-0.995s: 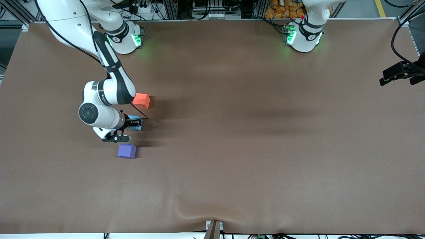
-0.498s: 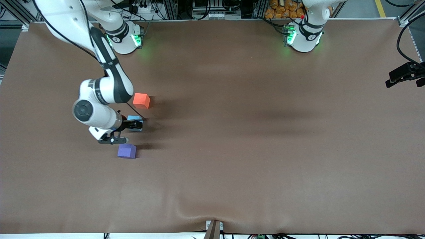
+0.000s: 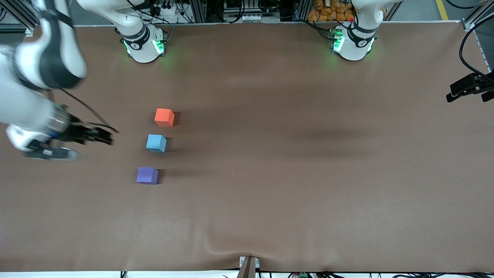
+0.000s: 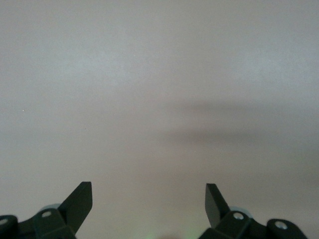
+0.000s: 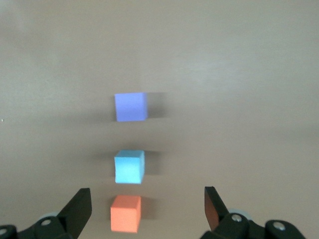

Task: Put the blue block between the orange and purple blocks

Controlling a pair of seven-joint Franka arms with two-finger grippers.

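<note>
The blue block sits on the table between the orange block and the purple block, touching neither. The three form a slightly slanted line. My right gripper is open and empty, up over the table toward the right arm's end, apart from the blocks. In the right wrist view the purple block, blue block and orange block lie in a row ahead of the open right gripper. My left gripper waits at the left arm's end of the table, open and empty.
The brown table cover is bare around the blocks. The arm bases stand at the table's edge farthest from the front camera. A small bracket sits at the nearest edge.
My right gripper has let go of the blue block and pulled away toward the right arm's end of the table, rising. The blue block stays between the other two.
</note>
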